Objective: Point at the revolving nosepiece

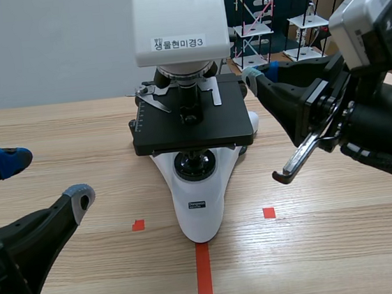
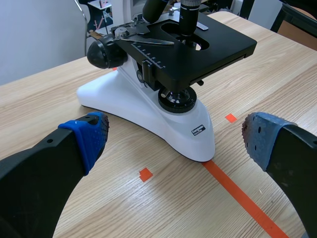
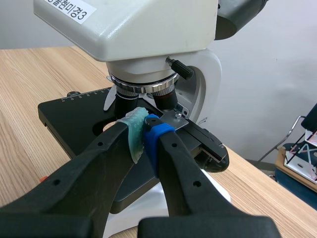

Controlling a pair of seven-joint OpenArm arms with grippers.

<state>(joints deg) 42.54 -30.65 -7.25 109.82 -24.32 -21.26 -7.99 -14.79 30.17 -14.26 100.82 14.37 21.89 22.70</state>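
Observed from the room. The microscope [image 1: 191,126] stands upright at the middle of the table [image 1: 346,243], its base set on the orange-red tape line [image 1: 204,276], presumably so both arms can reach it equally.

The revolving nosepiece [image 3: 143,82] sits under the white head, above the black stage [image 1: 194,129], with the objectives hanging from it.

Right jaws: closed on nothing, the two pads [image 3: 134,139] pressed together into a single tip. This suits pointing rather than gripping. The tip is raised beside the stage, aimed up toward the objectives, near the nosepiece but below it. No contact is evident.

Left jaws: spread wide and empty, pads [image 2: 91,134] low over the table to the left of the base. In my judgement this arm is parked clear of the job.

Writing: the label on the head [image 1: 179,43] reads "생물현미경3". A small label on the base [image 1: 200,204] is too small to read. A graduated scale [image 2: 151,57] runs along the stage edge.
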